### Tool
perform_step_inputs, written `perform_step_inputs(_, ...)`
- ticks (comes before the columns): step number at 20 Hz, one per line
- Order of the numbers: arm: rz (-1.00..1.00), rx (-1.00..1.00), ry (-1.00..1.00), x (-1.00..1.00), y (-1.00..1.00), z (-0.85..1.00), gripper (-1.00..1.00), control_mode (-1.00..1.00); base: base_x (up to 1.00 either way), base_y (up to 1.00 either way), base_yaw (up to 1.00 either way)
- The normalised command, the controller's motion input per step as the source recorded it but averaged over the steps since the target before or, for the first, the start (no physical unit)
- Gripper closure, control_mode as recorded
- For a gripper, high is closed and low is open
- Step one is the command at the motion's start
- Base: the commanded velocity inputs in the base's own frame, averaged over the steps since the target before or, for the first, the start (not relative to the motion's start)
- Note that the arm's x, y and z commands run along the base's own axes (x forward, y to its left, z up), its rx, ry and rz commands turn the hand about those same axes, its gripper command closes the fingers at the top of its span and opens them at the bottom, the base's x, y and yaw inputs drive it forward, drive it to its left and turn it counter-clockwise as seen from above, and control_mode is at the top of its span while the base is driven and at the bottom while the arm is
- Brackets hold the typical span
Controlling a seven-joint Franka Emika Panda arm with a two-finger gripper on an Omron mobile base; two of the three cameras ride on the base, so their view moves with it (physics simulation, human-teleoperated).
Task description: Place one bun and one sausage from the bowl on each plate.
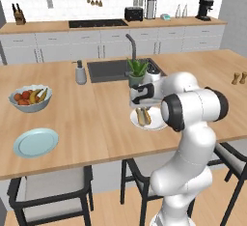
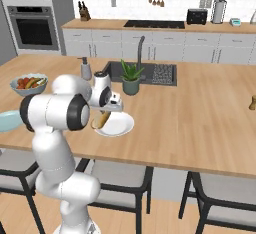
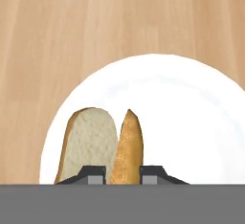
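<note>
My gripper is shut on a bun, a split roll with a pale cut face and a golden crust. It hangs over the left part of the white plate. Whether the bun touches the plate I cannot tell. From the base cameras the gripper points down at the bun on the white plate near the island's front edge. The pale blue plate lies bare far to the left. The sausage is out of view.
A pale grey fruit bowl sits behind the blue plate. A potted plant, a sink and a soap dispenser stand behind the white plate. Stools line the island's front.
</note>
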Motion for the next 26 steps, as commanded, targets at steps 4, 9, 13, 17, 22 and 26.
perform_step_inputs(4, 0.0, 0.0, 0.0, 0.26, 0.0, -0.23, 1.0, -1.0, 0.0, 0.0, 0.0)
perform_step_inputs(9, 0.0, 0.0, 0.0, 0.42, 0.0, -0.3, 1.0, -1.0, 0.0, 0.0, 0.0)
perform_step_inputs(13, 0.0, 0.0, 0.0, 0.48, 0.0, -0.28, 1.0, -1.0, 0.0, 0.0, 0.0)
perform_step_inputs(17, 0.0, 0.0, 0.0, 0.02, 0.0, -0.09, -1.0, -1.0, 0.0, 0.0, 0.0)
perform_step_inputs(22, 0.0, 0.0, 0.0, -0.04, 0.0, 0.06, -1.0, -1.0, 0.0, 0.0, 0.0)
perform_step_inputs(26, -0.04, 0.0, 0.0, -0.35, 0.0, 0.46, -1.0, -1.0, 0.0, 0.0, 0.0)
